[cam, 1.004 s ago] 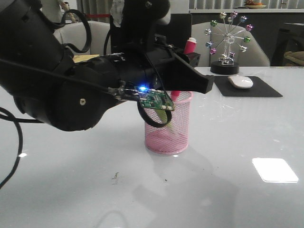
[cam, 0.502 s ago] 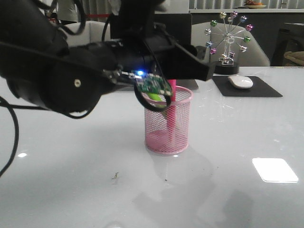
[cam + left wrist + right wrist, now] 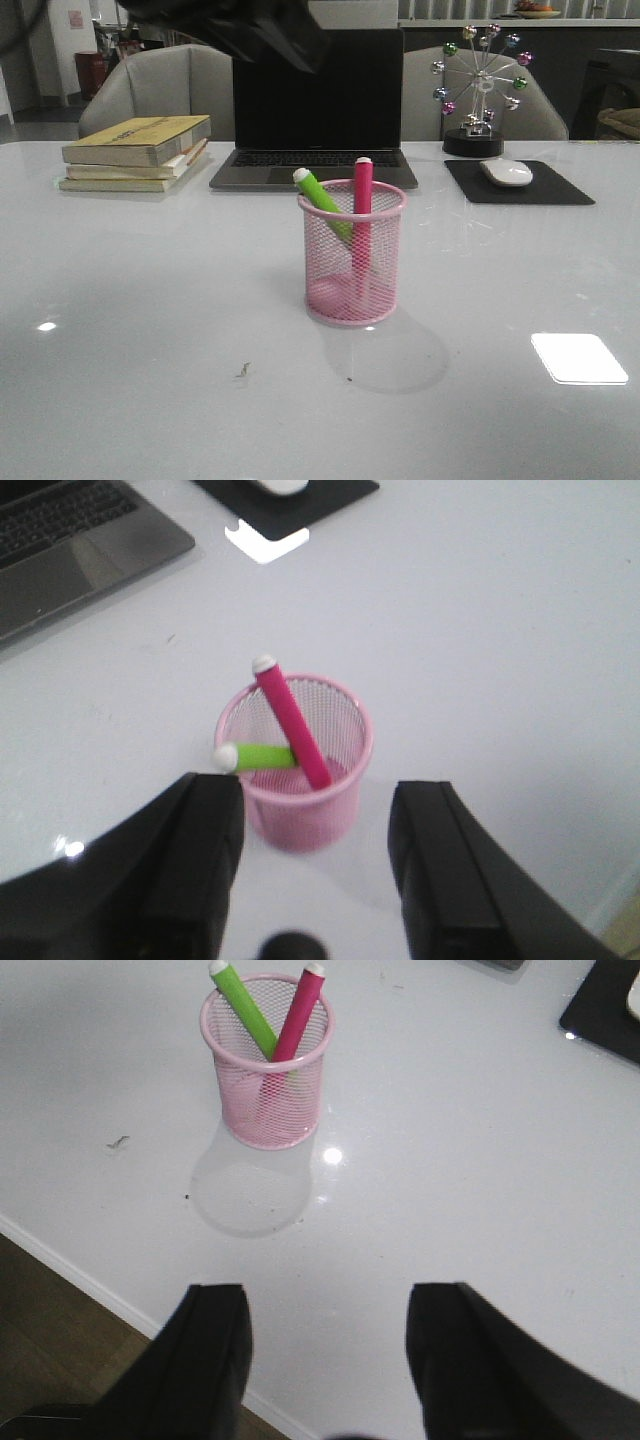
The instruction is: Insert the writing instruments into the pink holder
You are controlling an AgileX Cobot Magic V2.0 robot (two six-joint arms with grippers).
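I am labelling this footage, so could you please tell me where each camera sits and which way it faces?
Front: level with the table, facing forward at the pink holder; blurred black arm at top.
Left wrist: above, looking down past the open left gripper into the holder.
Right wrist: higher, farther back, open right gripper empty.
All share the green highlighter and pink highlighter.

The left gripper [image 3: 315, 865] hangs above the desk [image 3: 500, 630] with its jaws spread wide and nothing between them. The pink holder [image 3: 300, 815] stands upright on the desk, seen between the two black fingers [image 3: 190, 860]. Both markers are inside it. The pink marker [image 3: 292, 727] leans across the opening, its whitish cap above the rim. The green marker [image 3: 262, 757] lies tilted against the rim, cap outward. A laptop [image 3: 70, 540] and a black mouse pad [image 3: 300, 505] lie farther off.
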